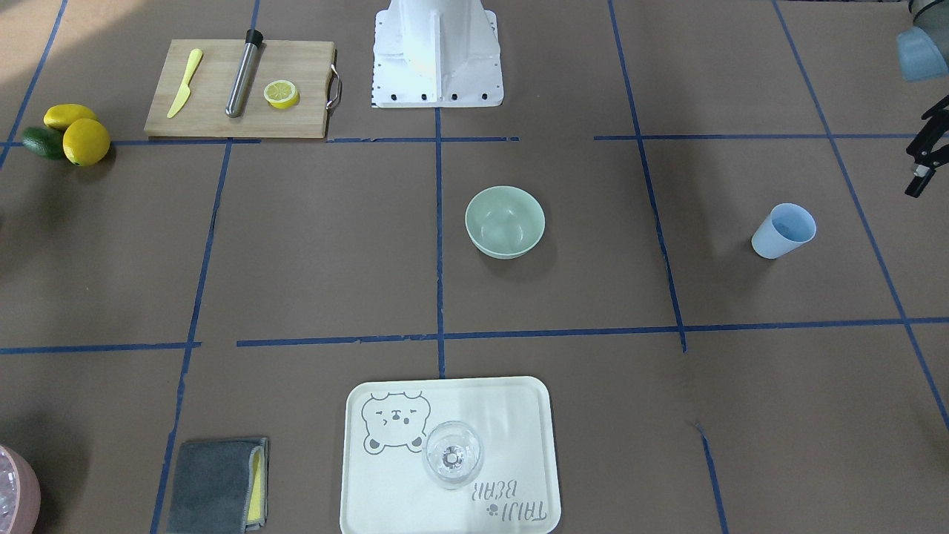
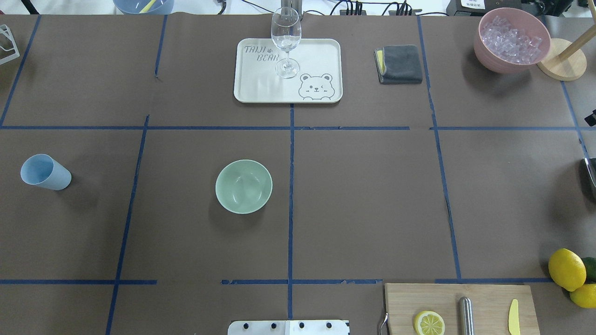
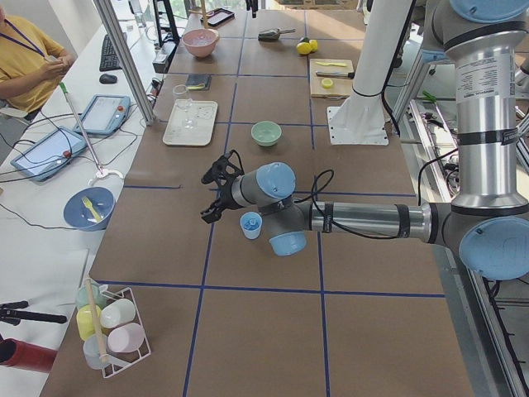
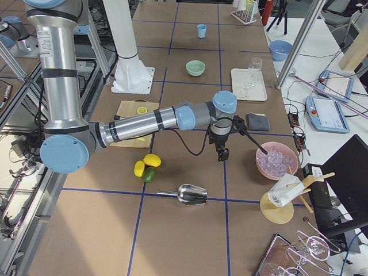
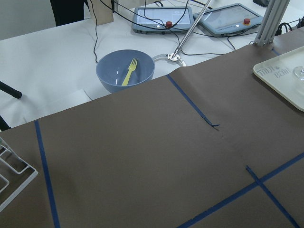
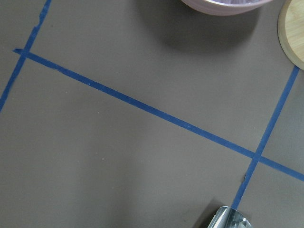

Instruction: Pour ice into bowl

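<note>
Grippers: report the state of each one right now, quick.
Left gripper: open, holding nothing.
Right gripper: open, holding nothing.

It was a robotics lab: a brown-papered counter [image 2: 363, 195] gridded with blue tape [image 2: 291, 195], teach pendants [image 5: 164, 18] on a white side bench [image 5: 57, 71], an operator [image 3: 25, 66] seated nearby.
</note>
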`<state>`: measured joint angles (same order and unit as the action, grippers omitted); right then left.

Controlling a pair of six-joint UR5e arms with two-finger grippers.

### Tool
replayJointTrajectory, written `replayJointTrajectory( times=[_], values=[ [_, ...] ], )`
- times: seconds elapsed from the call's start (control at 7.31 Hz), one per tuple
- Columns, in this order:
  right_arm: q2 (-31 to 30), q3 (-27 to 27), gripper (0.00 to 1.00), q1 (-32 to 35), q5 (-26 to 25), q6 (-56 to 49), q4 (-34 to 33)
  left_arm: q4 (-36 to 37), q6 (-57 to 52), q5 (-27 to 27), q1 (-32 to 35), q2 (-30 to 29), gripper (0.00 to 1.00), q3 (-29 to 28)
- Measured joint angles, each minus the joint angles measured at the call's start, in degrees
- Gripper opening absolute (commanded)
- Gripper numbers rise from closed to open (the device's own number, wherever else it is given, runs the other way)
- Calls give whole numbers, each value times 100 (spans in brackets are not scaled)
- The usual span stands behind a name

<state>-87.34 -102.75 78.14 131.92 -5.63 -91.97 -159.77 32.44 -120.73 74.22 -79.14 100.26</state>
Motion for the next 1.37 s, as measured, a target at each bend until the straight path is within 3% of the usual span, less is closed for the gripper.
replayJointTrajectory(
  times=[0.27, 0.68, 1.09, 1.37],
  values=[
    [-89, -6, 100, 36, 24, -7, 57, -118, 868, 1073, -944, 655, 100, 431],
    [-116, -10, 100, 86, 27, 0, 65, -348, 2216, 2776, -2665, 1354, 100, 524],
    [-216, -102, 100, 137, 27, 39, 65, -422, 3542, 4253, -4257, 1484, 100, 360],
    [-272, -142, 100, 146, 27, 46, 65, -422, 3765, 4800, -4659, 1439, 100, 69]
  ],
)
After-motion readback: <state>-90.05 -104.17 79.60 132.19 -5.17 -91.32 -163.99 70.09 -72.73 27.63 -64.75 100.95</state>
